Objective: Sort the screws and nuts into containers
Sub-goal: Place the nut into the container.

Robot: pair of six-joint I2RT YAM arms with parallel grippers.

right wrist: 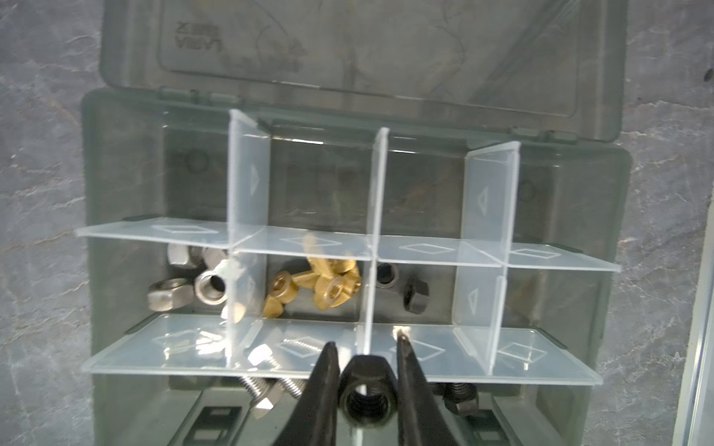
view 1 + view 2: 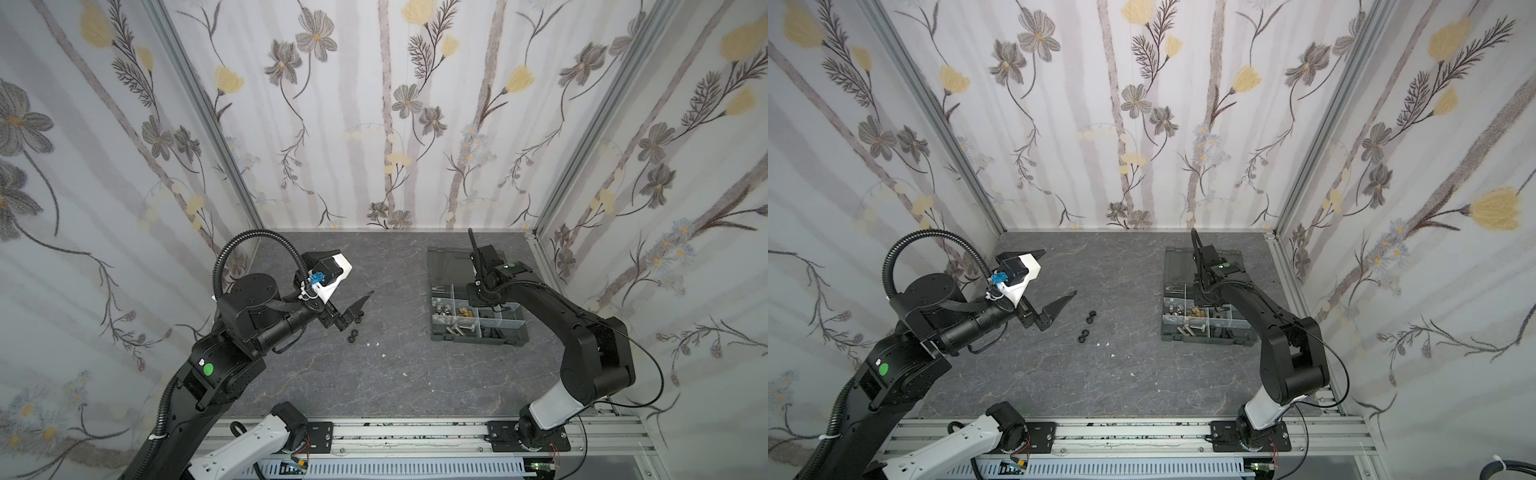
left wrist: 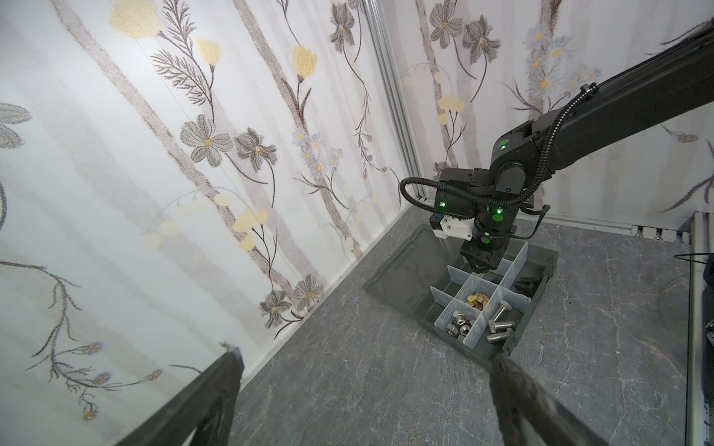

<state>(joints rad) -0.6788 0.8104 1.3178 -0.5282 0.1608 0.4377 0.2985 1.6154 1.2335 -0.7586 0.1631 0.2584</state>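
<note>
Over the open organizer box, the right gripper has its jaws clamped on one black nut, which hangs above the clear dividers. Silver nuts, brass nuts and boxed black nuts each lie in a separate cell of the middle row. On the other side of the table, the left gripper hovers with its jaws wide apart, and a few loose black nuts lie on the surface near it.
</note>
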